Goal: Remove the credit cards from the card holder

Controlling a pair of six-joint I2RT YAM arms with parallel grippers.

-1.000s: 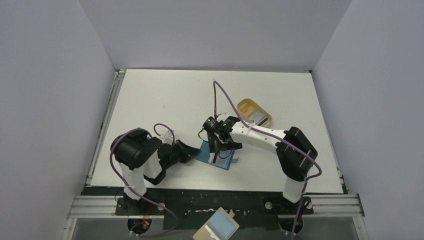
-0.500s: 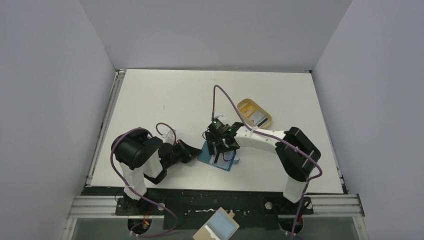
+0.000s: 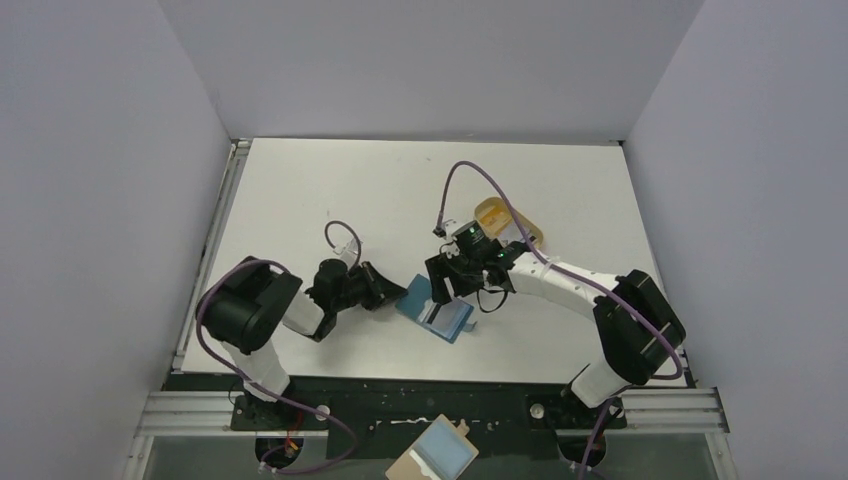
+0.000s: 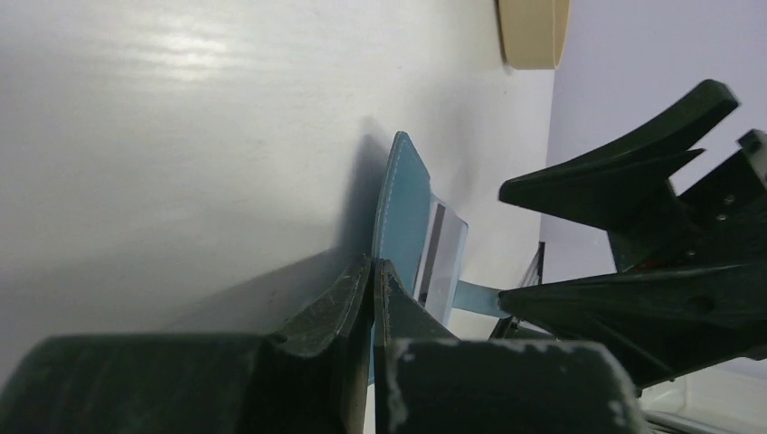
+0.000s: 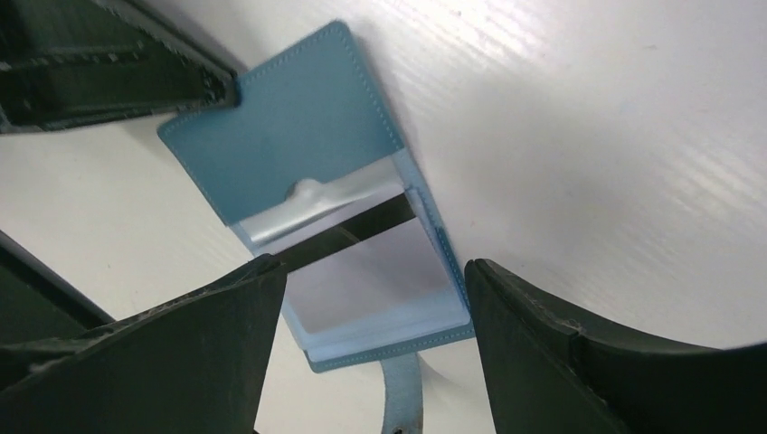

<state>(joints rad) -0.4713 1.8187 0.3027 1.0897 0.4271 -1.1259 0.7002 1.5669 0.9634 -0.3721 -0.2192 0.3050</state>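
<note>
Rt tool (image 5: 366, 271) above open card holder (image 5: 298, 136)

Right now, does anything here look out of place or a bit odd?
Two small things. The clear sleeve inside the open card holder is buckled, with a bump at its edge. And a tan board with a light-blue rectangle lies off the table, below its near edge.

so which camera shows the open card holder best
Right wrist: the card holder lies open across the frame, a credit card showing in its pocket. Left wrist sees it nearly edge-on; the top view shows it small.
</note>
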